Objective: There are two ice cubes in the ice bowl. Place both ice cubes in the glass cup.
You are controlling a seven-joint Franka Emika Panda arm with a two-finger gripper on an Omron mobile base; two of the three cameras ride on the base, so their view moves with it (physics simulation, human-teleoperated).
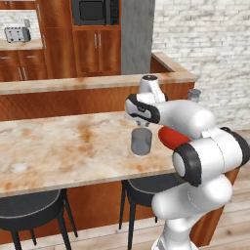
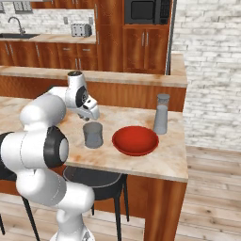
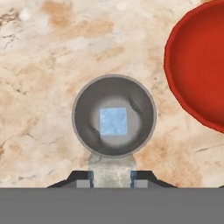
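The glass cup (image 1: 141, 141) (image 2: 93, 135) stands on the marble counter, left of the red ice bowl (image 2: 135, 140) (image 1: 171, 138). My gripper (image 1: 138, 120) (image 2: 92, 117) hangs straight above the cup. In the hand view I look down into the cup (image 3: 83, 116), where one pale blue ice cube (image 3: 113, 121) lies on the bottom. My gripper (image 3: 111, 178) is shut on a second pale ice cube (image 3: 113, 171) held between the fingertips, over the cup's near rim. The ice bowl (image 3: 197, 65) sits to the right and looks empty.
A grey shaker-like bottle (image 2: 161, 114) (image 1: 194, 94) stands behind the bowl near the counter's right end. A raised ledge (image 2: 117, 77) runs along the back of the counter. Black stools (image 1: 29, 210) (image 2: 94, 179) stand under the front edge.
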